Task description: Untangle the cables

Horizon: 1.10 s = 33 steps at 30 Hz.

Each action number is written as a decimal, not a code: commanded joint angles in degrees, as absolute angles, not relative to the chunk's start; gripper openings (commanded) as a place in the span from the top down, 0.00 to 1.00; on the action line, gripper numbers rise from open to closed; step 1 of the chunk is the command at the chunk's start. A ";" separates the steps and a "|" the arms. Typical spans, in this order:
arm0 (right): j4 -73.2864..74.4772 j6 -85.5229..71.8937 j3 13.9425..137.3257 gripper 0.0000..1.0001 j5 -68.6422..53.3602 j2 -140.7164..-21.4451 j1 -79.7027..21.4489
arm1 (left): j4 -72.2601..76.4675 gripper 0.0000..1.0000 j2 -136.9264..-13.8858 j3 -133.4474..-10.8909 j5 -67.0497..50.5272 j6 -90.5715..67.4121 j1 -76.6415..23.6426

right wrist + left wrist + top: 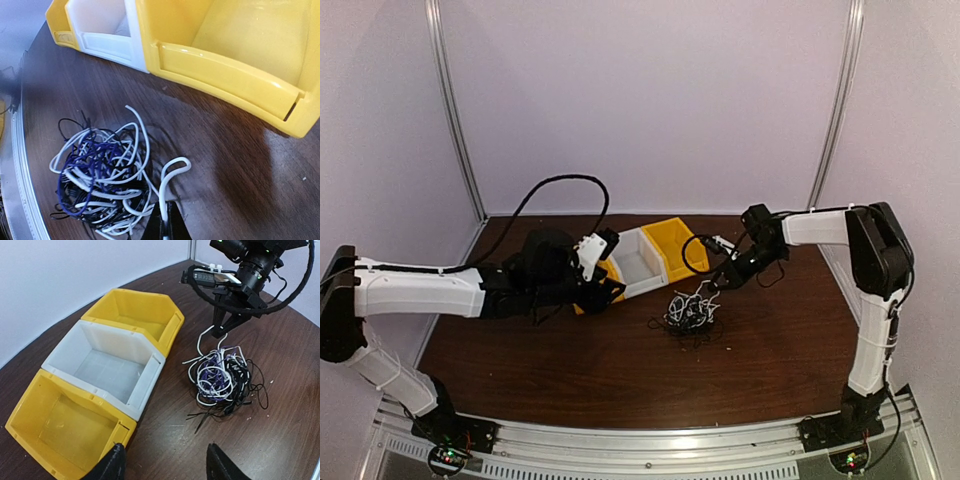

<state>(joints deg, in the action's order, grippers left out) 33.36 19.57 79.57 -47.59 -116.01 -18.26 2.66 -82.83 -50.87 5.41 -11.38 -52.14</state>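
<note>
The left arm point(420, 290) and the right arm point(868, 340) both have smooth white shells on the long links and black housings at the joints. A thick black cable point(555, 183) loops off the left arm. The left hand point(165, 465) has two black, pointed fingers. The right hand point(218, 334) is also black, with a white tie point(215, 267) above it. At the left base point(445, 455) small green and red lights are seen.

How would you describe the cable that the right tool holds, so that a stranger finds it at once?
On the brown table, near the row of bins, lies a small tangle of cables. One white cable rises out of it in a loop, pinched in the shut right tool. The black and purple ones lie in the heap.
</note>
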 commanded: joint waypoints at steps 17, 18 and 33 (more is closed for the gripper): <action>54.58 27.39 96.66 1.00 -51.55 -88.59 -32.71 | 57.89 0.50 -111.53 -63.52 -15.17 -10.68 -56.22; 55.15 27.64 98.07 1.00 -51.92 -88.33 -32.77 | 59.81 0.53 -113.84 -64.66 -15.74 -11.90 -56.37; 50.91 26.11 129.64 1.00 -58.80 -91.23 -31.46 | 62.49 0.85 -129.95 -66.14 -19.21 -17.56 -57.74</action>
